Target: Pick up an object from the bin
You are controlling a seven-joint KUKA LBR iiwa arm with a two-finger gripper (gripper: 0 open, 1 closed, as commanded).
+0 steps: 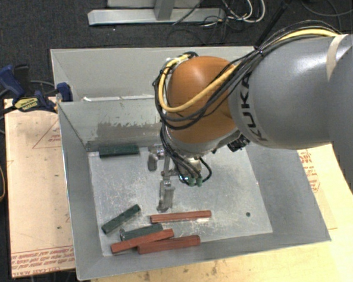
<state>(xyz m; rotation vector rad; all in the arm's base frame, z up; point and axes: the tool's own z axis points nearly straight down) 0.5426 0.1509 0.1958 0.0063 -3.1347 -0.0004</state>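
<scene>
- The claw (165,202) hangs tip-down over bare floor near the middle of the grey bin (71,173). Nothing shows in it. I cannot tell whether it is wide or narrow, since the orange cover (198,100) and wrist hide most of it.
- Nearest is a long red-brown bar (180,216), lying flat just in front of the tip and apart from it. It looks the likeliest pick.
- A tilted dark green bar (120,219) lies near it, toward the view's left.
- By the front wall a short green bar (141,232) and a pair of red-brown bars (168,244) lie flat and crowded together. Packed so, they probably leave little room for a side grip.
- A lone green bar (118,151) rests by the back wall, well apart from the claw. The wall would likely hamper a grasp there.
- The downward pose suits flat bars, which are best taken across their narrow width from above.
</scene>
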